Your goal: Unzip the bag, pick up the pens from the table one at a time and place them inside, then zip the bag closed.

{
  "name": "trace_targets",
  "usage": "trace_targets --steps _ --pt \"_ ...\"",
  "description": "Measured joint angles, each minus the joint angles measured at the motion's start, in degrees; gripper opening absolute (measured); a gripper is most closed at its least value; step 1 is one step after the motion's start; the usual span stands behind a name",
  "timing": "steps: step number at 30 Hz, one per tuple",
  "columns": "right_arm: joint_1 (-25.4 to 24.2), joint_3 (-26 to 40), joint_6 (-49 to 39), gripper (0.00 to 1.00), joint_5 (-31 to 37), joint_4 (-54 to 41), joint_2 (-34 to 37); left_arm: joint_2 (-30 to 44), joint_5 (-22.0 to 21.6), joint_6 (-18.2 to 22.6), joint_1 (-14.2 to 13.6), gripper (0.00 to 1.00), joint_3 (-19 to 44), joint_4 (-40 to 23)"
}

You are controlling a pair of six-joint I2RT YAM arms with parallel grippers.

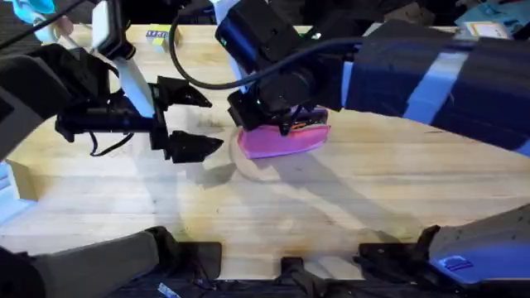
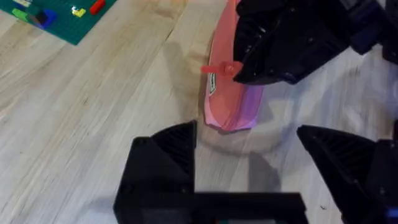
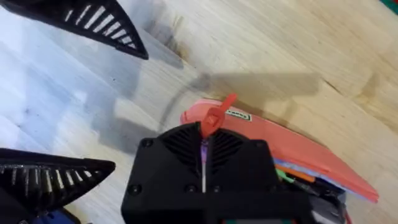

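Nearest you, the table (image 1: 331,215) lies bare in front of both bases, with open room left and right. Your left gripper (image 1: 184,120) hovers mid-left, fingers spread wide, just left of the bag (image 1: 281,141). Your right gripper (image 3: 204,158) sits over the bag's top edge, fingers pressed together on the zip pull (image 3: 214,118). Pens (image 3: 292,174) show inside. A green board (image 2: 56,15) lies farther off.

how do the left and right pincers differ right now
The left pincer is open, its black fingers spread wide and holding nothing; the right pincer is shut on the zipper pull of the bag. The left hovers beside the bag over bare table; the right sits right over the bag's end. Both have black fingers and point toward the pink bag.
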Motion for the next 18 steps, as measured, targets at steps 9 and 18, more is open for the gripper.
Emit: trace_targets --steps 9,18 --pt "0.02 0.0 0.0 0.032 0.0 0.0 0.0 0.0 0.85 0.0 0.0 0.993 0.0 0.04" --pt "0.0 0.0 -0.02 0.032 0.02 0.34 0.0 0.01 -2.03 0.93 -0.21 0.995 0.0 0.83"
